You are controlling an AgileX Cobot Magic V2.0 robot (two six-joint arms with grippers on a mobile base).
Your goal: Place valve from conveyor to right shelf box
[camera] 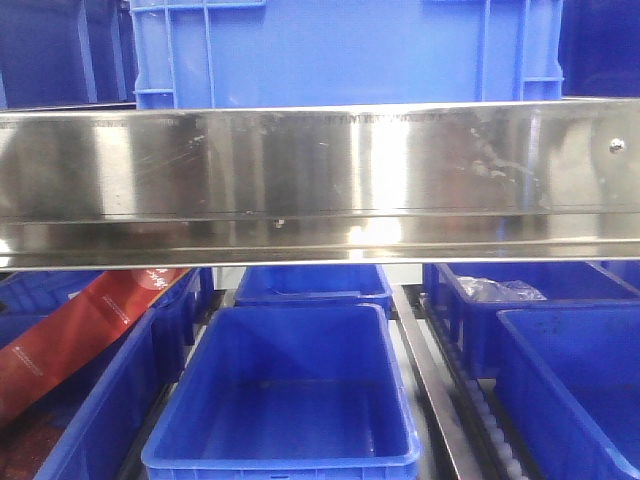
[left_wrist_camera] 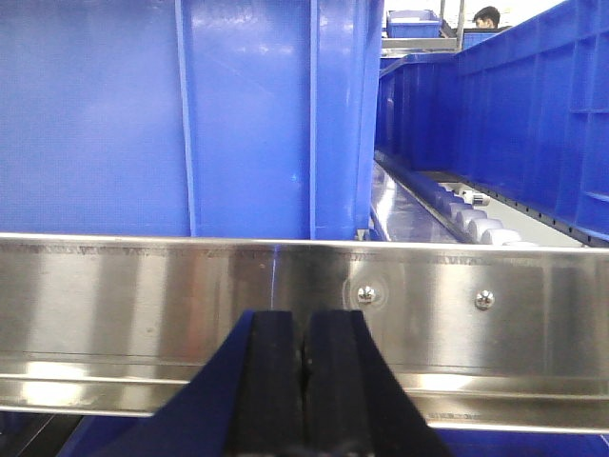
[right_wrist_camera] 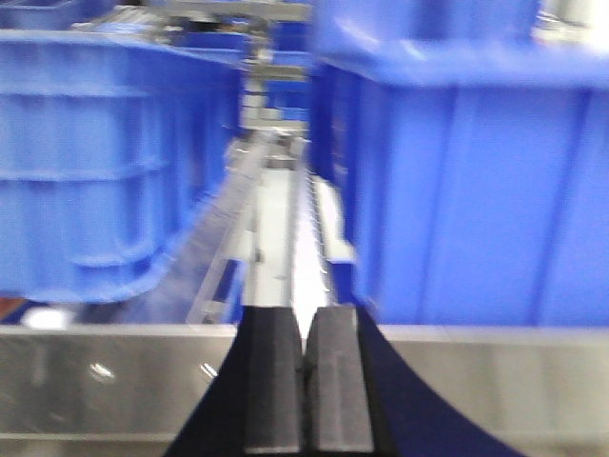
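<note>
My left claw (left_wrist_camera: pixel 304 381) is pressed closed, empty, and so is my right claw (right_wrist_camera: pixel 304 390), also empty. Steel shelf rail (left_wrist_camera: pixel 428 314) sits just ahead of both fingertip pairs, blue bins (right_wrist_camera: pixel 457 190) behind it. Valve and conveyor: can't see either from any view.

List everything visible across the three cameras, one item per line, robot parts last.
Steel shelf rail: one, shiny silver, across the front view between the upper and lower levels.
Upper crate: one, light blue, on top of the rail.
Lower bins: several, blue, below the rail; the middle bin looks empty.
Red packet: one, red, in the lower left bin.
Clear plastic bag: one, transparent, in a lower right bin.
Roller track: one, white rollers, between crates in the left wrist view.
Valve and conveyor: none visible.
Left gripper: black, shut, empty.
Right gripper: black, shut, empty.
</note>
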